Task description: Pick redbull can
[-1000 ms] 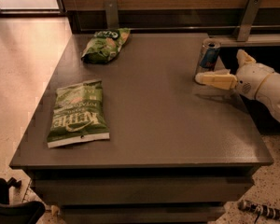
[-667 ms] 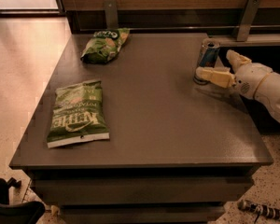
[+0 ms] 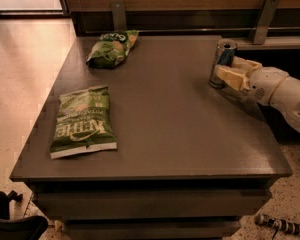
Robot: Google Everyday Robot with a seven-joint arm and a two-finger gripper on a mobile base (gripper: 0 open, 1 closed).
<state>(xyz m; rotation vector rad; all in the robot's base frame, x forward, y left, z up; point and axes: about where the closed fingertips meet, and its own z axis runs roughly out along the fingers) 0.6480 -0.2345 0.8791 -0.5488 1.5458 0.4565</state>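
Slim blue-and-silver metal redbull can (image 3: 225, 51) at the right rear of the dark grey table (image 3: 165, 119): smooth, shiny. Tabletop matt, fine-grained. Cream plastic gripper (image 3: 226, 68) at the can: smooth, satin. Both green chip bags (image 3: 83, 121) (image 3: 111, 48) on the table's left: glossy, crinkled film.

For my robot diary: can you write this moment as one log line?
gripper: at redbull can | spot: table back right | front chip bag: left edge | back chip bag: far left
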